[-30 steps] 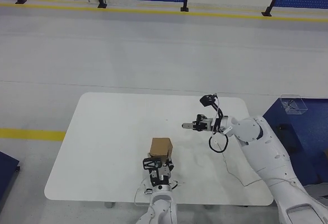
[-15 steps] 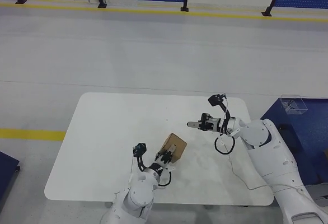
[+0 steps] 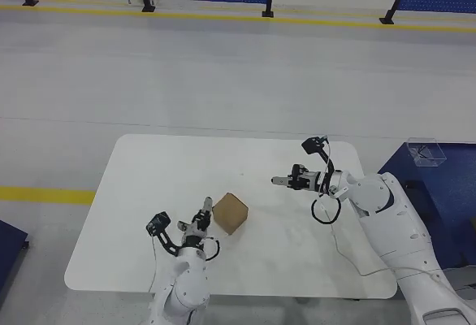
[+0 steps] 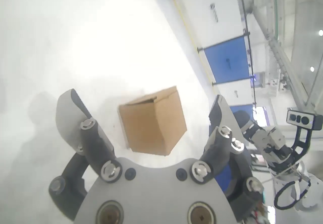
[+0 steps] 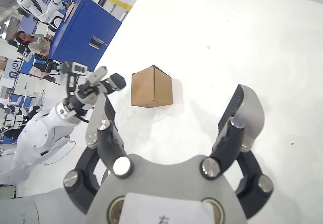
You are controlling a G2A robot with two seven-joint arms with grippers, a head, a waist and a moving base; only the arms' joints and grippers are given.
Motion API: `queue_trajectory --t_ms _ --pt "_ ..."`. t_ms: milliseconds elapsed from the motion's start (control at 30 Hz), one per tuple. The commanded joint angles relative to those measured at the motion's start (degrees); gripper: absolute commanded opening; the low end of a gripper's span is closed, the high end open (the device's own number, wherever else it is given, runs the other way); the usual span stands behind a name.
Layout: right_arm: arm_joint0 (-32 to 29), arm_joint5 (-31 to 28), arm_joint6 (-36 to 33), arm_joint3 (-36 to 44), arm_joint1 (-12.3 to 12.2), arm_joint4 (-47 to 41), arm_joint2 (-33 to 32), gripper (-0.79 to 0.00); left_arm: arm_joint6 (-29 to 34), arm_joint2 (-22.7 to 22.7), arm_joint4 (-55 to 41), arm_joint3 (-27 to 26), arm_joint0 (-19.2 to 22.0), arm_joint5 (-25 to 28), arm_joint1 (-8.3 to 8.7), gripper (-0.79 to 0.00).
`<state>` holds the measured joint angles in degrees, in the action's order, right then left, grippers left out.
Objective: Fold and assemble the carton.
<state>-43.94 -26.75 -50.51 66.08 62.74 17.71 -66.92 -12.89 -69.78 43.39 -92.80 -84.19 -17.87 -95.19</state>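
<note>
Carton (image 3: 231, 213) is sitting box-shaped near the middle of the tabletop (image 3: 157, 171), slightly toward the near edge. Left gripper (image 3: 203, 211) is hanging just beside it on its left-edge side, fingers spread, holding nothing. Right gripper (image 3: 277, 180) is waiting well apart toward the right edge, also spread and empty, so the left arm is looking nearer.

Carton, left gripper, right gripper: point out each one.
carton (image 3: 231, 213), top view, its visible middle.
left gripper (image 5: 109, 78), right wrist view, between its fingertips.
right gripper (image 3: 277, 180), top view, between its fingertips.
</note>
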Motion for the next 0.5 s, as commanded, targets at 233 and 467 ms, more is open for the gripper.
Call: queue_trajectory --t_ms 233,467 --pt "0.00 0.00 0.00 0.00 0.00 0.00 0.00 0.000 -18.61 13.38 29.00 7.29 2.50 -6.93 -0.87 -0.785" --pt "0.00 0.00 0.00 0.00 0.00 0.00 0.00 0.000 -18.61 13.38 29.00 7.29 2.50 -6.93 -0.87 -0.785"
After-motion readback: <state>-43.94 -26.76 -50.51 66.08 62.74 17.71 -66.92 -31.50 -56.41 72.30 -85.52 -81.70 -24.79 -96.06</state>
